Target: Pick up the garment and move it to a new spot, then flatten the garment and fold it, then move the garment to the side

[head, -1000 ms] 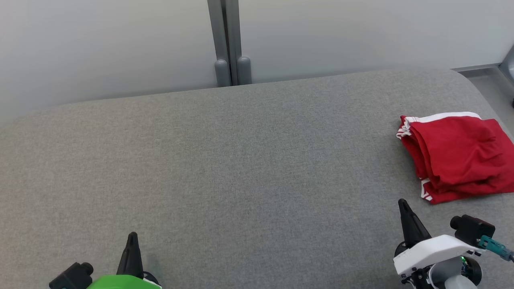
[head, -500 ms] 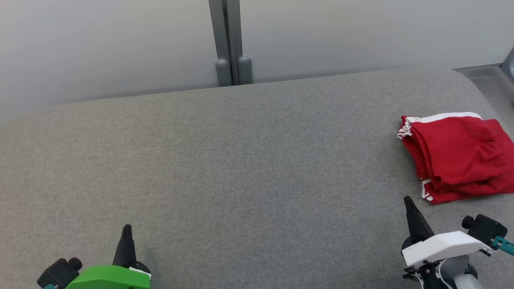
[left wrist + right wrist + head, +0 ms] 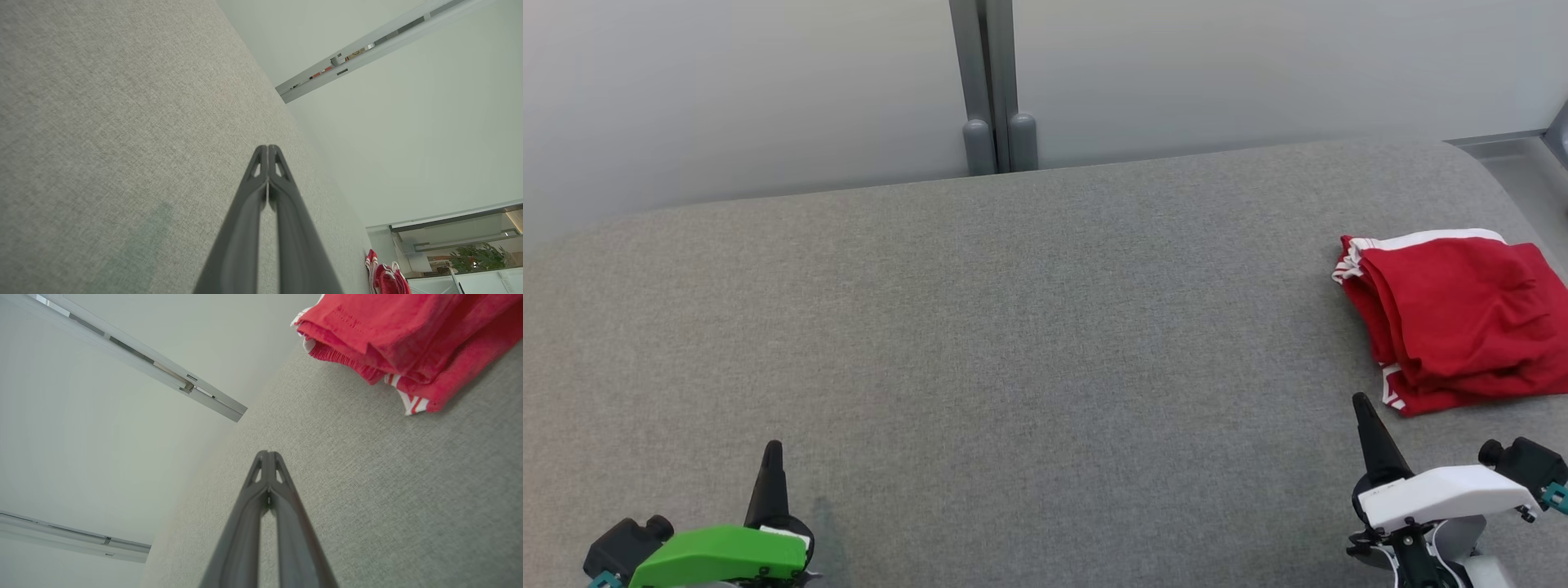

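Note:
The garment [image 3: 1462, 318] is red with white striped trim, folded into a thick bundle at the right edge of the grey fabric surface [image 3: 1013, 327]. It also lies at the top right of the right wrist view as the garment [image 3: 400, 339], and far off as the garment [image 3: 384, 277]. My right gripper [image 3: 1361, 402] is shut and empty, just in front of the garment's near corner, apart from it. At the lower left, my left gripper [image 3: 772, 449] is shut and empty over bare fabric. Both wrist views show the fingertips pressed together: left gripper [image 3: 268, 148], right gripper [image 3: 267, 454].
A pale wall stands behind the surface, with a grey vertical post [image 3: 990, 86] at its middle. The surface's far edge curves down at the right corner [image 3: 1478, 155]. Wide bare fabric lies between the two grippers.
The left gripper has drifted left and slightly forward. The right gripper has drifted right and slightly forward, toward the garment's near corner. The garment has not moved.

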Tool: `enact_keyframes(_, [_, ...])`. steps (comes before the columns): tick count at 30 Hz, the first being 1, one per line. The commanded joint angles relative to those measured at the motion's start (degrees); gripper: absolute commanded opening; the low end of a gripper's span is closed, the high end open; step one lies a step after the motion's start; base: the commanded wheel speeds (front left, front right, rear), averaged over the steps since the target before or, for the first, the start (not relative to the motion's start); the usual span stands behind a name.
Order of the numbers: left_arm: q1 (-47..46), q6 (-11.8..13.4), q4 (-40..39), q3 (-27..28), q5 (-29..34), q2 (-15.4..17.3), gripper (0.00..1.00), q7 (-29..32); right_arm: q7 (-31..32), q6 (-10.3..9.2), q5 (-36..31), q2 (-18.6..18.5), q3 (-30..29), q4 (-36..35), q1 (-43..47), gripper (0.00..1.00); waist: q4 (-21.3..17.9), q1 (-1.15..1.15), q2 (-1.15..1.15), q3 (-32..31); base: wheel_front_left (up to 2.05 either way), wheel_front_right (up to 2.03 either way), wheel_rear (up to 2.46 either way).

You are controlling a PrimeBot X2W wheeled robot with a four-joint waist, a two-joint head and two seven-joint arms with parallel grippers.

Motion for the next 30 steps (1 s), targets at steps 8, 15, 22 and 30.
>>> enact_keyframes(8, [-2.14, -0.46, -0.87, 1.20, -5.07, 0.33, 0.00, 1.56, 1.59, -0.03, 6.04, -0.34, -0.80, -1.35, -1.29, 0.00, 0.10, 0.00, 0.00, 0.02, 0.00, 0.00, 0.00])
enact_keyframes(15, [-2.75, -0.68, -1.02, 1.86, -8.38, 0.35, 0.00, 2.64, 2.61, -0.03, 10.00, -0.37, -1.25, -1.75, -1.36, 0.00, 0.18, 0.00, 0.00, 0.04, 0.00, 0.00, 0.00])
enact_keyframes(22, [-3.19, -0.84, -1.17, 2.44, -11.62, 0.37, 0.00, 3.64, 3.65, -0.04, 13.85, -0.40, -1.63, -2.10, -1.44, 0.00, 0.26, 0.00, 0.00, 0.07, 0.00, 0.00, 0.00])
enact_keyframes(30, [-3.79, -0.99, -1.33, 3.10, -15.05, 0.38, 0.00, 4.72, 4.67, -0.04, 17.91, -0.43, -2.08, -2.48, -1.52, 0.00, 0.35, 0.00, 0.00, 0.09, 0.00, 0.00, 0.00])
